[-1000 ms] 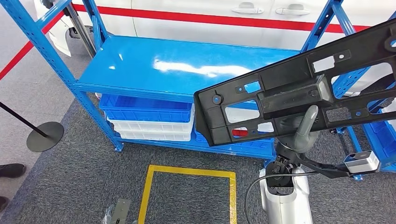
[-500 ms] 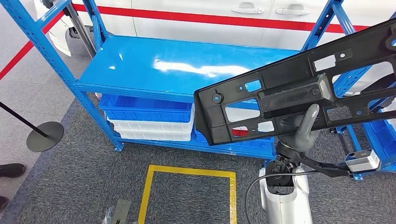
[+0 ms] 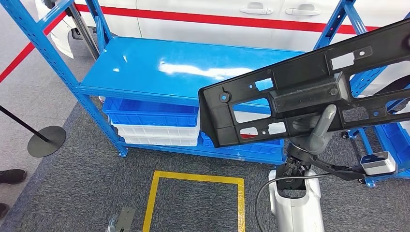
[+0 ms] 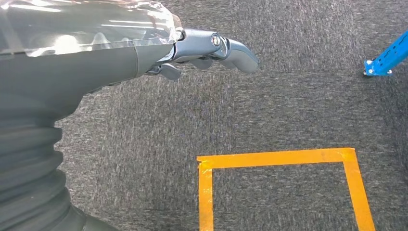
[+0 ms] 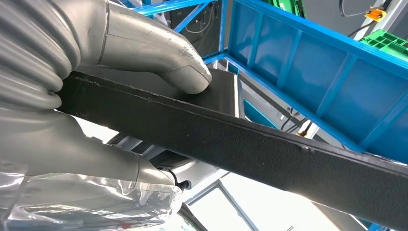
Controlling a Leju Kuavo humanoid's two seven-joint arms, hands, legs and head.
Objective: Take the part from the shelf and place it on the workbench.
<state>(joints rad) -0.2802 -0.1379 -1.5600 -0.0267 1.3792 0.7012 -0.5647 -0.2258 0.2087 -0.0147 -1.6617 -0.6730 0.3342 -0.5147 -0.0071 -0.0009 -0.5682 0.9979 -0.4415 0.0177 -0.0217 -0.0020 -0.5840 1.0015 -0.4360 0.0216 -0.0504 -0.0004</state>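
Note:
The part [image 3: 300, 92] is a long black plastic panel with several cut-outs. It is held up in the air in front of the blue shelf [image 3: 169, 67], slanting upward to the right. My right hand [image 3: 316, 128] grips it from below near its middle. In the right wrist view the thumb [image 5: 159, 57] presses on the part's dark edge [image 5: 269, 154]. My left hand [image 4: 211, 48] hangs over grey carpet with its fingers loosely stretched out and nothing in it.
Blue and white bins [image 3: 154, 121] are stacked under the bare shelf top. A yellow tape square [image 3: 193, 198] marks the carpet in front. A stanchion base [image 3: 46, 141] and a person's shoe [image 3: 12, 176] are at the left. Another blue rack [image 3: 391, 140] stands at the right, with a white car [image 3: 217, 9] behind the shelf.
The part has risen slightly in my right hand, and its left end now sits a little higher. My right forearm has shifted a little to the right.

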